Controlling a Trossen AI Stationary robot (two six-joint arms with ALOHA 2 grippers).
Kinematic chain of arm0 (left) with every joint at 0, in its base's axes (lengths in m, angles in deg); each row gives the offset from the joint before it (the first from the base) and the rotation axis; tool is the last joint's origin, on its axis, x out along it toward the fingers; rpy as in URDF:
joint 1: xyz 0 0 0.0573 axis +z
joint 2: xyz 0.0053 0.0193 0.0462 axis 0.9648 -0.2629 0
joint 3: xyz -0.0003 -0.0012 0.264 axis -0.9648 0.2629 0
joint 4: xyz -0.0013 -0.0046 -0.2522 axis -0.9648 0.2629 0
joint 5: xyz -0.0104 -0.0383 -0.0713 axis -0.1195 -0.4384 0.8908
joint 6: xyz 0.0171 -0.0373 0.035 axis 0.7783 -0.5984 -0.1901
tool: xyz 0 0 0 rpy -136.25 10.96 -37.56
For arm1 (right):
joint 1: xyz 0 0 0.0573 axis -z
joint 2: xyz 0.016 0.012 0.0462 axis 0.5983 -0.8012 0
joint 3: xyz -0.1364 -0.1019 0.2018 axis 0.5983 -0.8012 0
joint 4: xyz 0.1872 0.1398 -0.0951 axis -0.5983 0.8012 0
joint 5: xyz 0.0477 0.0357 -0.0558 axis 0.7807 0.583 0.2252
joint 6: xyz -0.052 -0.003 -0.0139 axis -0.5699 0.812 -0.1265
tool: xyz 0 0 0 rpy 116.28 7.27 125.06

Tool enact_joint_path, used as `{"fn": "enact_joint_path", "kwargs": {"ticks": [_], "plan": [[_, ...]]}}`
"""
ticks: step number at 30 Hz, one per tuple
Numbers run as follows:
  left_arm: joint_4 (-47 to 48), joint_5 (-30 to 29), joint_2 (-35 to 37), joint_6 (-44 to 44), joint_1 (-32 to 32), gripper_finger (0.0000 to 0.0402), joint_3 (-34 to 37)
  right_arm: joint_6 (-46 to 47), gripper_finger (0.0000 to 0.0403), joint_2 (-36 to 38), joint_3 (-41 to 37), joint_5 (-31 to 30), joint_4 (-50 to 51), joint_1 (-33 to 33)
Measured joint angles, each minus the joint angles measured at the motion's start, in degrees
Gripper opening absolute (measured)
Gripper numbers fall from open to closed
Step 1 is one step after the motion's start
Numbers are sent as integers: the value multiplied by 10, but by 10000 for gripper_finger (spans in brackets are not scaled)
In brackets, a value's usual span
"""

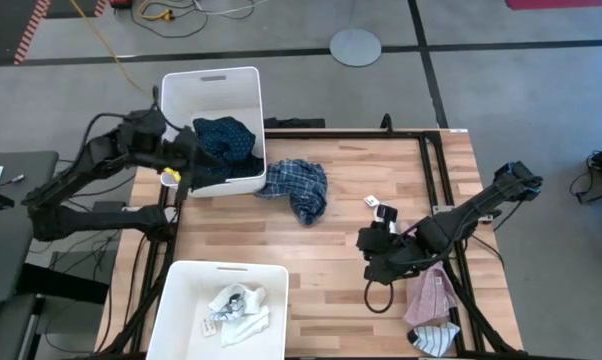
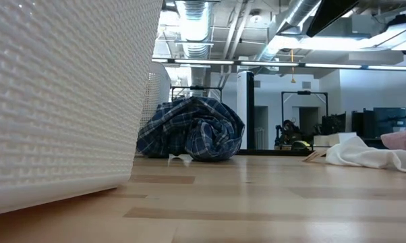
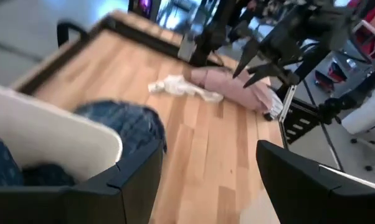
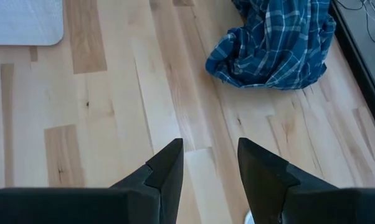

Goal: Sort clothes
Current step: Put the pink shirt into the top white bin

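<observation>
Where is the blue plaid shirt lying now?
In the high view, the blue plaid shirt lies on the table near its middle, just right of the far white bin and touching its corner.

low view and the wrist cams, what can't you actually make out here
- Low view: the near white bin fills the left side, hiding the table behind it.
- High view: what lies under the navy dotted piece in the far bin.
- Left wrist view: blurred; the pink shirt lacks detail.
</observation>
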Motion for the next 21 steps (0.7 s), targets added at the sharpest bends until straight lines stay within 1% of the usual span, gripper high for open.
{"fn": "enact_joint_path", "kwargs": {"ticks": [3,6,11,15,21], "plan": [[-1,0,-15,-42,0,252,0,2,166,0,0,0,6,-5],[-1,0,-30,-59,0,252,1,11,166,0,0,0,24,-7],[-1,-9,-55,-47,0,252,1,43,166,0,0,0,64,-7],[-1,-11,-77,-30,0,252,1,45,166,0,0,0,60,-7],[-1,-11,-114,-33,0,252,1,47,166,0,0,0,54,-7]]}}
